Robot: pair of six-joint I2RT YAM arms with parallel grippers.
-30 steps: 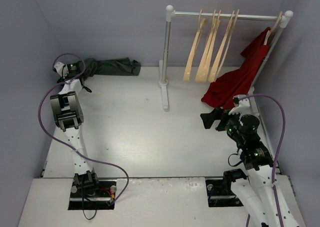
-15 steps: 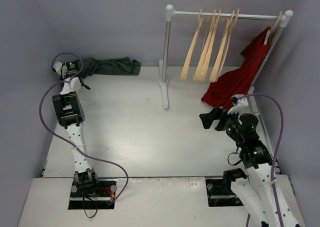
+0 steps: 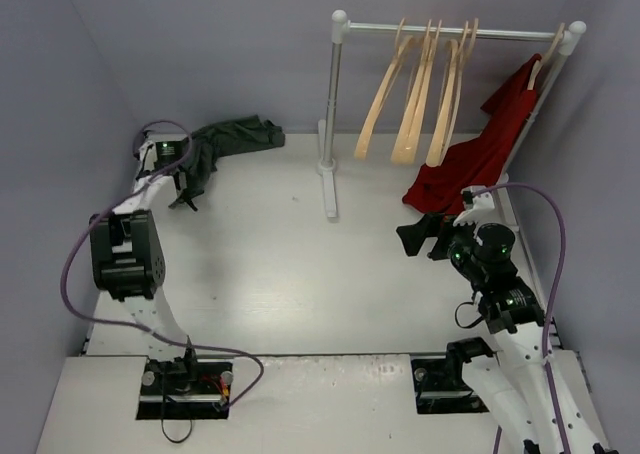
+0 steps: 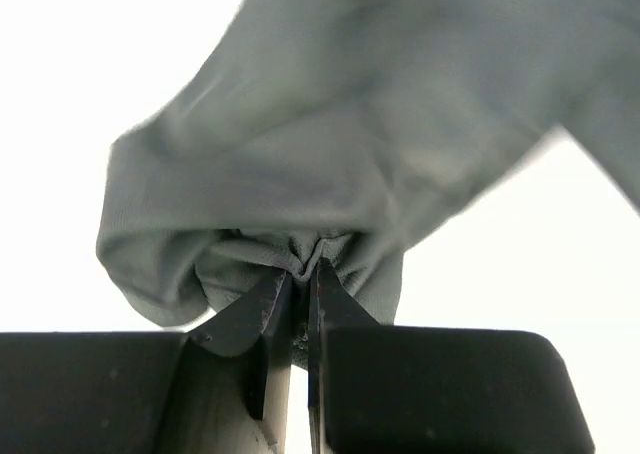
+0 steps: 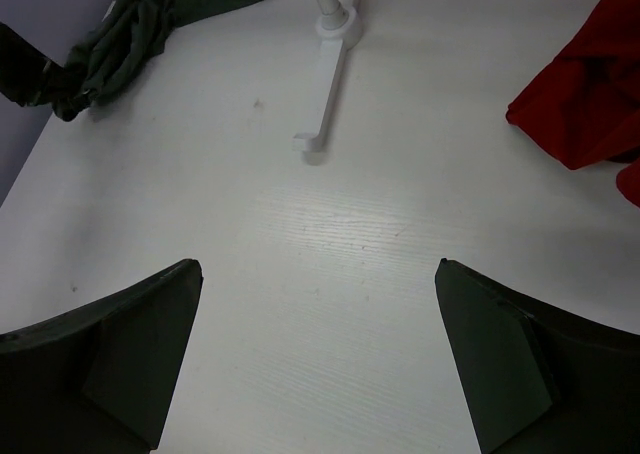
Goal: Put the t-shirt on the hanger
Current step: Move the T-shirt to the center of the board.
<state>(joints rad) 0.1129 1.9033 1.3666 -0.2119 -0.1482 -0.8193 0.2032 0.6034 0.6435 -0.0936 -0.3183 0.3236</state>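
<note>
The left claw (image 4: 305, 286) is pressed together on a bunched fold of the t-shirt (image 4: 350, 154), the cloth puckering where the black fingertips meet. In the overhead view this claw (image 3: 183, 177) sits at the far-left part of the counter (image 3: 280, 274), and the t-shirt (image 3: 230, 137) trails from it up and to the right. Its long axis runs along the back wall toward the post of the rack (image 3: 450, 31).

The garment is dark grey-green, plain and crumpled. The held end hangs in a dark clump, while the rest lies in a loose rope on the counter.

The pale wooden hangers hang from the rail well to the right of the left claw. The leftmost, probably the hanger (image 3: 380, 99) to use, is the closest to the cloth. The right claw (image 3: 420, 236) is spread wide and holds nothing. It hovers beside the red garment (image 3: 480, 159) and is the nearer of the two to the rail. The shirt must therefore travel rightward across the counter.
</note>
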